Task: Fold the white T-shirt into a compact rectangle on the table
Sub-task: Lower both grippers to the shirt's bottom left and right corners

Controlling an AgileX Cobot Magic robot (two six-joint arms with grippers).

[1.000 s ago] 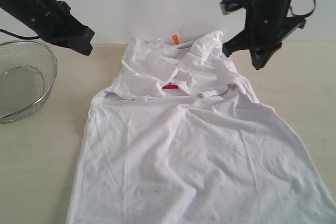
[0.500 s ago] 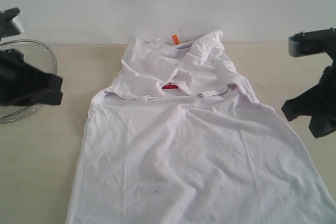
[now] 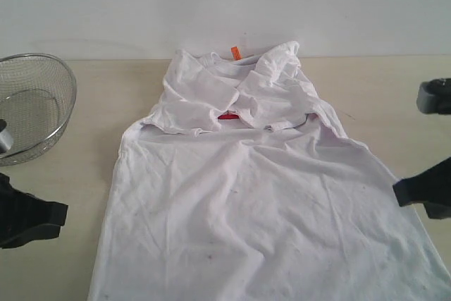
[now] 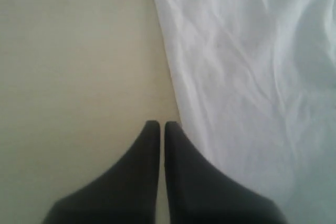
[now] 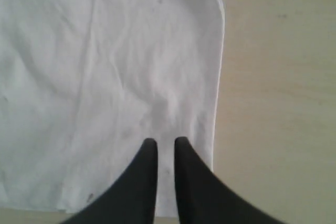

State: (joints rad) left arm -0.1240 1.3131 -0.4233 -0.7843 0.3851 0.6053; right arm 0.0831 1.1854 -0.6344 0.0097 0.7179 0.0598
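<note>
pale beige table (image 3: pixel 373 89) bears the white t-shirt (image 3: pixel 246 195); left gripper (image 4: pixel 157 125) pressed together beside one edge; right gripper (image 5: pixel 165 141) slightly parted over the other

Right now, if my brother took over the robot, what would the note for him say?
Left gripper: fingers shut, empty, over the table at one side edge of the white T-shirt.
Right gripper: fingers slightly apart, empty, over the shirt near its other side edge, close to the hem.
Shirt: flat on the table, collar at the far end.
Done: both sleeves are folded in over the chest.
Left: the long body lies spread out; fold it into a compact rectangle.
</note>
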